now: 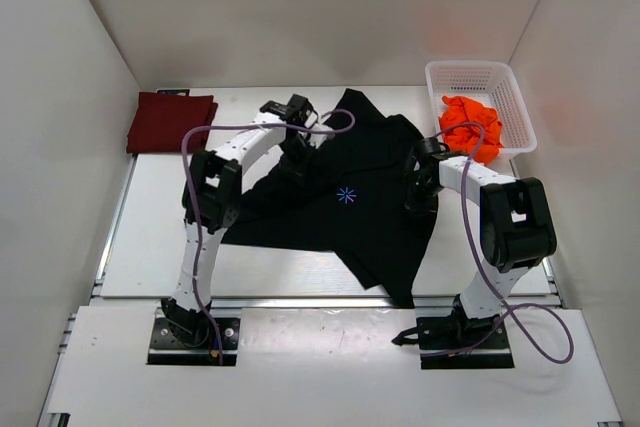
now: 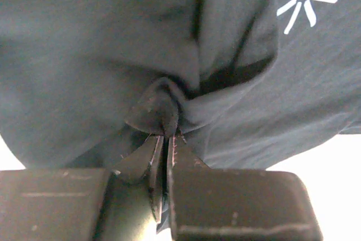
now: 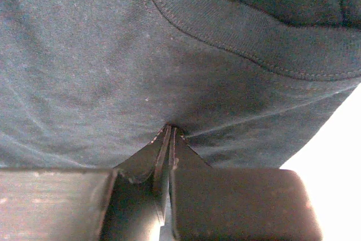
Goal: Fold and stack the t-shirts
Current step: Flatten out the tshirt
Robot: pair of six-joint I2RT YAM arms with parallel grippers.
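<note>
The black t-shirt (image 1: 350, 212) lies spread and partly bunched in the middle of the table, with a small blue-white star logo (image 1: 347, 194). My left gripper (image 1: 297, 162) is shut on a pinched fold of the black t-shirt (image 2: 163, 111) near its left side. My right gripper (image 1: 420, 192) is shut on the black t-shirt (image 3: 141, 83) near its collar (image 3: 265, 43), at the right side. The maroon t-shirt (image 1: 170, 122) lies folded at the back left. The orange t-shirt (image 1: 472, 125) lies crumpled in the white mesh basket (image 1: 520, 112).
The basket stands at the back right, close to the right arm. White walls enclose the table on the left, back and right. A purple cable (image 1: 330, 129) loops over the left arm above the shirt.
</note>
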